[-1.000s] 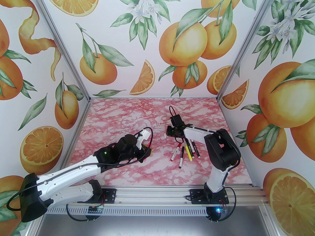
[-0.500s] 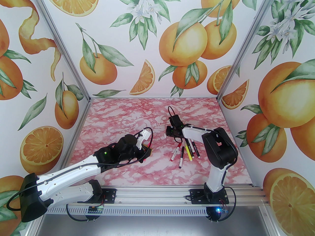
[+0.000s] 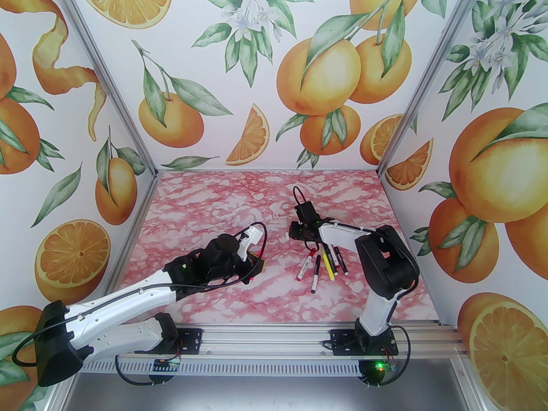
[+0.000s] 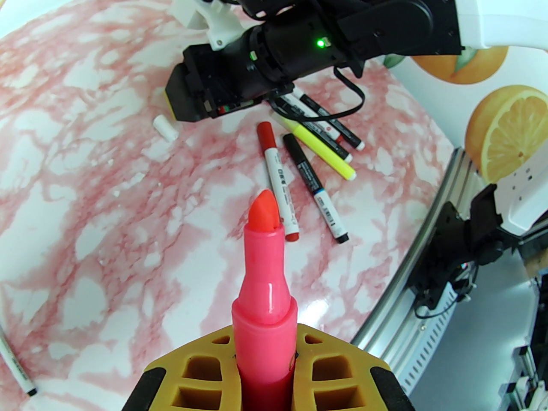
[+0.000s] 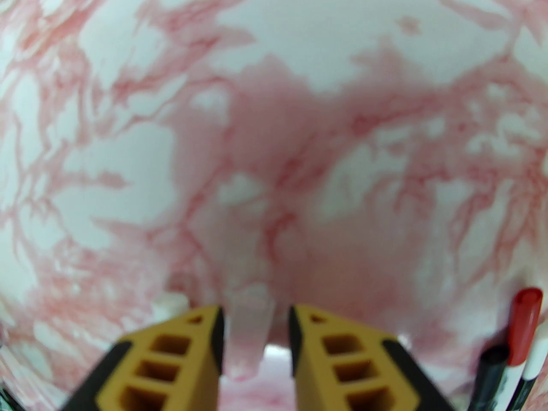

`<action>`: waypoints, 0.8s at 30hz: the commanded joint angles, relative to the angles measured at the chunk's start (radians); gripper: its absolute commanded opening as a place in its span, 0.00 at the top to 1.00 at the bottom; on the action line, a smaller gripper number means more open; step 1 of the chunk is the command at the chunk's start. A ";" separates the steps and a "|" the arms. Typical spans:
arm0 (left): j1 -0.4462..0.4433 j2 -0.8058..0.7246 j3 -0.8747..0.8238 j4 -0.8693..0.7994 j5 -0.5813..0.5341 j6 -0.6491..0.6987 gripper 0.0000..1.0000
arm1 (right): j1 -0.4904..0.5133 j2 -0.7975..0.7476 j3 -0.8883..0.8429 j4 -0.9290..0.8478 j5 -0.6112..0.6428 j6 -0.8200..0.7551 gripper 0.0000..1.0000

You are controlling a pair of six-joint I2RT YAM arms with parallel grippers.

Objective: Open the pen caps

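My left gripper (image 4: 265, 358) is shut on a pink pen (image 4: 263, 298), whose bare orange-red tip points toward the table's middle. My right gripper (image 5: 256, 319) sits low over the marble table with its jaws slightly open. A translucent pinkish pen cap (image 5: 249, 336) lies between them with a small gap on each side. A white pen cap (image 4: 166, 127) lies on the table just beside that gripper (image 4: 188, 101). Several capped pens (image 3: 321, 266) lie in a loose bunch under the right arm, among them a red-capped one (image 4: 276, 182), a black-capped one (image 4: 314, 186) and a yellow one (image 4: 319, 150).
The red cap (image 5: 524, 328) and black cap (image 5: 490, 375) of two lying pens reach the right gripper's right side. One more slim pen (image 4: 15, 366) lies apart near my left arm. Printed walls close the table on three sides, and a metal rail (image 3: 274, 345) runs along the near edge.
The right arm shifted slightly back and forth near the same spot. The left arm and its pink pen have stayed still.
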 commanded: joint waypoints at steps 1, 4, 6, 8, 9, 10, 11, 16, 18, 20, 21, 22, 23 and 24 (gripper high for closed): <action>0.003 0.002 -0.002 0.014 0.012 0.009 1.00 | 0.013 -0.027 -0.016 0.011 0.012 -0.011 0.71; 0.004 0.003 -0.001 0.015 0.014 0.007 1.00 | 0.021 -0.024 -0.019 0.013 0.013 -0.011 0.73; 0.003 0.001 -0.004 0.015 0.015 0.006 1.00 | 0.026 -0.021 -0.021 0.014 0.015 -0.012 0.75; 0.004 -0.003 -0.006 0.015 0.013 0.005 1.00 | 0.029 -0.023 -0.023 0.018 0.018 -0.009 0.76; 0.003 -0.003 -0.008 0.015 0.012 0.004 1.00 | 0.030 -0.023 -0.024 0.019 0.017 -0.008 0.77; 0.004 -0.005 -0.010 0.016 0.013 0.004 1.00 | 0.031 -0.023 -0.024 0.021 0.015 -0.007 0.78; 0.004 -0.006 -0.011 0.015 0.013 0.004 1.00 | 0.032 -0.023 -0.025 0.023 0.014 -0.005 0.78; 0.003 -0.006 -0.017 0.016 0.012 0.000 1.00 | 0.042 -0.020 -0.026 0.032 0.012 -0.002 0.79; 0.003 -0.006 -0.020 0.016 0.013 -0.002 1.00 | 0.042 -0.019 -0.026 0.032 0.015 -0.001 0.79; 0.004 -0.008 -0.023 0.017 0.013 -0.005 1.00 | 0.042 -0.021 -0.025 0.031 0.016 -0.002 0.78; 0.003 -0.009 -0.025 0.017 0.013 -0.005 1.00 | 0.043 -0.023 -0.026 0.029 0.017 -0.002 0.77; 0.004 -0.012 -0.024 0.015 0.012 -0.006 1.00 | 0.042 -0.028 -0.029 0.031 0.019 -0.002 0.76; 0.004 -0.015 -0.026 0.014 0.011 -0.008 1.00 | 0.043 -0.036 -0.032 0.030 0.021 -0.002 0.75; 0.004 -0.017 -0.026 0.012 0.008 -0.009 1.00 | 0.044 -0.044 -0.034 0.028 0.024 -0.001 0.75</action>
